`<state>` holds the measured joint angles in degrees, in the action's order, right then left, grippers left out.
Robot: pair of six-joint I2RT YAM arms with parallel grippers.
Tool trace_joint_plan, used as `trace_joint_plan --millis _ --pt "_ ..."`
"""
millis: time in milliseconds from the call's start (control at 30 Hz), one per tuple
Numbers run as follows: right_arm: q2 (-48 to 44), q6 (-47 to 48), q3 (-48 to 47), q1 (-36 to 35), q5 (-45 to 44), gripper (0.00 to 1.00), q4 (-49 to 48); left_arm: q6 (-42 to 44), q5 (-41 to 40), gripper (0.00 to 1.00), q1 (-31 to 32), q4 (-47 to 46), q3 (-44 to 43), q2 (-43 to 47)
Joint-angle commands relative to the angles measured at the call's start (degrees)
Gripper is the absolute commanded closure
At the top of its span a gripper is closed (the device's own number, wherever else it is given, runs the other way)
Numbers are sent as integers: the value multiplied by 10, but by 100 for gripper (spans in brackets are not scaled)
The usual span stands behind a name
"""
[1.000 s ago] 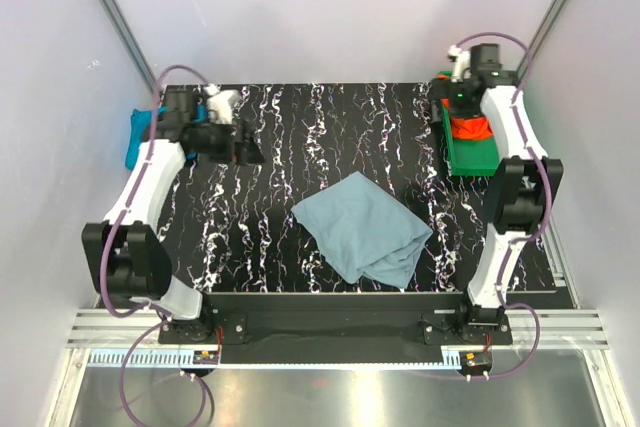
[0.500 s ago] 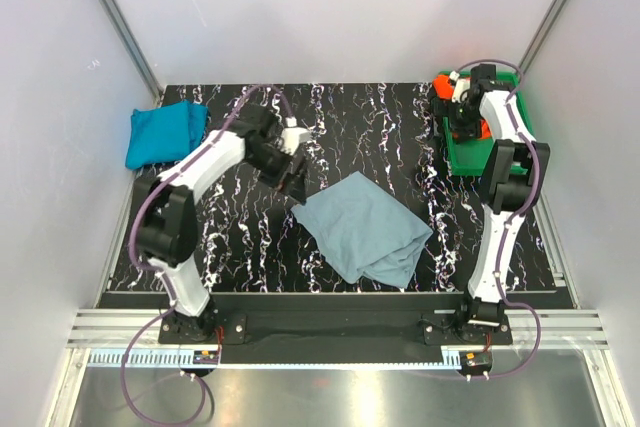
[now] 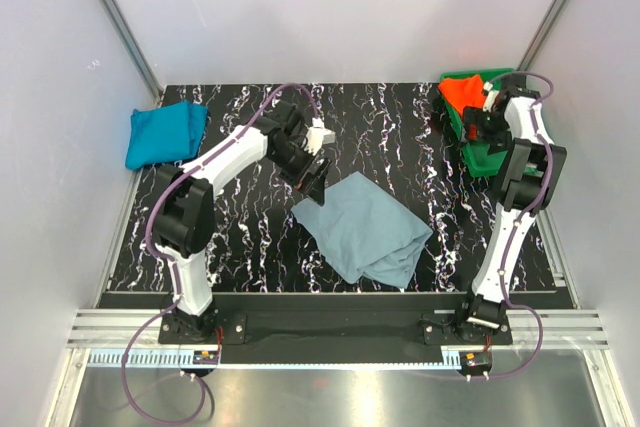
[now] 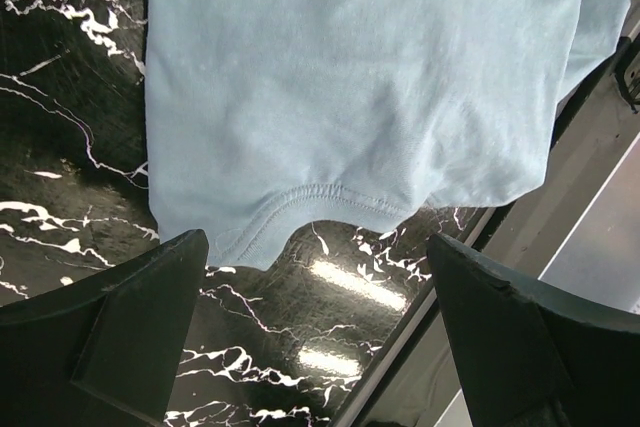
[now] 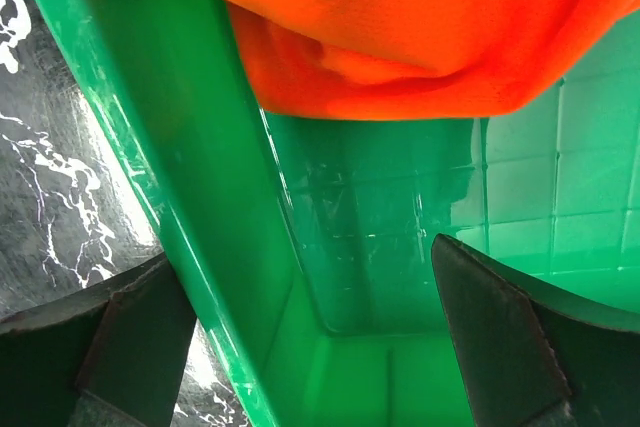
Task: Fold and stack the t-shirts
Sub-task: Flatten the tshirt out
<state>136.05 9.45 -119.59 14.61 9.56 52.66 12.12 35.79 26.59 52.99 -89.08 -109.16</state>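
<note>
A rumpled grey-blue t-shirt (image 3: 362,227) lies mid-table, its long axis running diagonally from far left to near right. The left gripper (image 3: 314,175) hovers spread wide and empty at the shirt's far-left corner. A folded teal t-shirt (image 3: 165,133) sits at the far-left edge. The right gripper (image 3: 478,127), also spread and empty, straddles the green tray's left wall beside the orange-red t-shirt (image 3: 463,95).

A rumpled grey-blue t-shirt (image 3: 362,229) lies near the middle of the black marbled counter (image 3: 390,132), a folded teal t-shirt (image 3: 165,133) well apart at its far left edge. The left arm (image 3: 230,155) reaches over so its jaws sit at the grey-blue shirt's far corner, perhaps touching the cloth. The right arm (image 3: 512,237) holds its jaws over the green tray (image 3: 482,159) at far right, an orange-red t-shirt (image 3: 464,95) lying in its far end.
</note>
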Motion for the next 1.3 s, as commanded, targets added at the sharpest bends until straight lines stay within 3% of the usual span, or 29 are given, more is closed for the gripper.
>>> trace_joint_plan --millis 0,167,267,367,567,700,1000,1267 --pt "4 5 -35 2 -60 0 -30 -3 -5 1 0 -5 -22 -5" --pt "-9 -6 -56 2 -24 0 -20 4 -12 1 14 -6 -10 -4" --pt "-58 -7 -74 -19 63 0 -9 27 -11 1 31 20 -8 0" --pt "-125 31 -65 -59 93 0 2 19 -14 1 32 26 6 18" --pt "-301 209 148 -178 165 1 4 -31 -136 1 16 -39 68 94" --pt "-393 252 277 -258 166 3 3 -43 -179 1 -53 -58 95 118" --pt "-376 287 329 -410 120 5 39 -48 -217 1 -168 -71 97 165" --pt "-319 325 310 -508 135 6 45 -56 -222 1 -213 -77 107 207"
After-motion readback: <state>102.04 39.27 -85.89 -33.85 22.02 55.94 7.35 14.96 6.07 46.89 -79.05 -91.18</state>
